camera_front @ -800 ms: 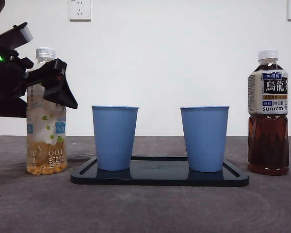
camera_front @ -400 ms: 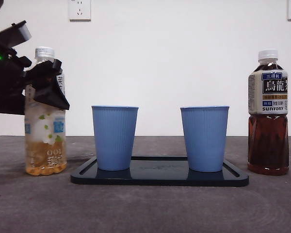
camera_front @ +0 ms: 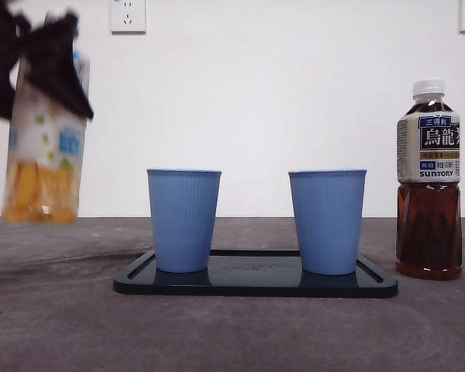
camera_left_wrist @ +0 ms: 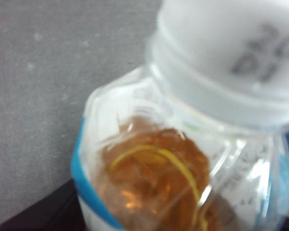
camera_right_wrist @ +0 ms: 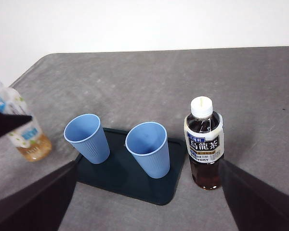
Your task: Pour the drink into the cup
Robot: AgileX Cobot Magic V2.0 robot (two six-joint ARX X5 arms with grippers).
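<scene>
A pale bottle of amber drink (camera_front: 45, 151) hangs blurred above the table at the far left, with my left gripper (camera_front: 46, 66) shut around its upper part. The left wrist view is filled by this bottle (camera_left_wrist: 183, 159) and its white cap (camera_left_wrist: 231, 53), which is still on. Two blue cups (camera_front: 184, 220) (camera_front: 327, 222) stand upright on a dark tray (camera_front: 256, 283), to the right of the raised bottle. My right gripper (camera_right_wrist: 147, 204) is open and high above the table, holding nothing. From there the raised bottle (camera_right_wrist: 24, 137) shows left of the cups (camera_right_wrist: 86, 137) (camera_right_wrist: 148, 149).
A capped bottle of dark oolong tea (camera_front: 428, 182) (camera_right_wrist: 204, 144) stands on the grey table right of the tray (camera_right_wrist: 130, 185). A white wall with sockets (camera_front: 127, 15) closes the back.
The left gripper has lifted the pale bottle off the table and carried it up and slightly left. Cups, tray and tea bottle have not moved.
</scene>
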